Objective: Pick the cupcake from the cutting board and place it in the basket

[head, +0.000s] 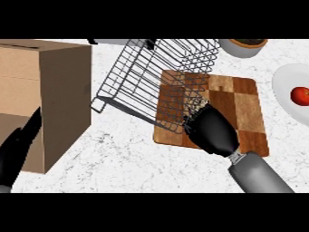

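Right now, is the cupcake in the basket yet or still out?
Cannot tell. The wire basket shows no cupcake, and the right hand is over the cutting board at the basket's edge, hiding whatever it may hold.

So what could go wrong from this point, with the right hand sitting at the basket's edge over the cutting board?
1. The right hand hides the cupcake, so I cannot confirm it is held; it could slip out unnoticed.
2. The wire basket looks tilted, with its near rim overlapping the cutting board. The hand might knock that rim and shift the basket.
3. Released too early, the cupcake may land on the board rather than inside the basket.
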`<action>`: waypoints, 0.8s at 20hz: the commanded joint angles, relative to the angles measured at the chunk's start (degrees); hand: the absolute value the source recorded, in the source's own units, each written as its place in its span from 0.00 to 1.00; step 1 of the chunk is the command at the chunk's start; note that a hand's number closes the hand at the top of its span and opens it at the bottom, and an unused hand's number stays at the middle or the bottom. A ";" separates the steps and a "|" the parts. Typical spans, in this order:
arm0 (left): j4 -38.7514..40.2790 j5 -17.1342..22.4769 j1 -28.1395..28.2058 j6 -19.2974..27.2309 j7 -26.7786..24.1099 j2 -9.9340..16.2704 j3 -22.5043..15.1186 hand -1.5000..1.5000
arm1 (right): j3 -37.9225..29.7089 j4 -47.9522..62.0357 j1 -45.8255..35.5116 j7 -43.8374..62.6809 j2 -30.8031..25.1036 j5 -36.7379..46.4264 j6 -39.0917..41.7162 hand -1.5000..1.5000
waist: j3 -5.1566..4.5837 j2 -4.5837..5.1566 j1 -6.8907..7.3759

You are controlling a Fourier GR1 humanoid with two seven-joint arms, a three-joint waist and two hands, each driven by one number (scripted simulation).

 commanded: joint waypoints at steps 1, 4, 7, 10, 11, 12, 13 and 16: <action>3.04 -0.36 0.49 -0.40 0.31 -0.09 -0.50 0.50 | -4.28 -3.01 -9.19 -6.96 -1.13 -10.21 11.02 1.00 | -0.37 -0.52 -0.18; 5.24 -0.78 0.75 0.17 0.35 -1.10 -1.04 0.50 | -7.83 -3.68 -15.04 -11.60 -2.48 -17.94 20.07 1.00 | -0.34 -0.83 -1.30; 6.60 -0.68 -0.05 0.13 -0.06 -1.63 -1.05 0.50 | -11.46 -2.79 -21.66 -13.90 -1.91 -26.03 31.10 1.00 | -0.34 -1.12 -1.62; 8.34 -1.40 -0.67 1.05 -0.36 -2.26 -0.82 0.50 | -15.92 -0.47 -28.45 -15.51 -3.39 -33.39 42.46 1.00 | -0.28 -1.43 -2.55; 8.66 -0.76 -0.31 0.77 -0.12 -2.45 -0.74 0.50 | -17.87 0.48 -31.48 -15.47 -4.73 -35.23 46.26 1.00 | -0.28 -1.71 -2.56; 9.21 -1.12 -0.56 0.97 -0.74 -2.78 -0.93 0.50 | -19.45 1.98 -35.00 -15.32 -4.56 -37.48 49.88 1.00 | -0.26 -1.63 -2.37; 10.94 -1.30 -1.34 0.86 -1.34 -2.78 -0.64 0.50 | -20.34 3.73 -38.11 -15.60 -4.88 -39.34 53.76 1.00 | -0.26 -1.36 -2.95; 10.87 -1.50 -0.83 1.39 -1.85 -3.62 -0.85 0.50 | -24.96 10.44 -48.05 -13.70 -6.05 -44.55 64.53 1.00 | -0.12 -1.64 -2.36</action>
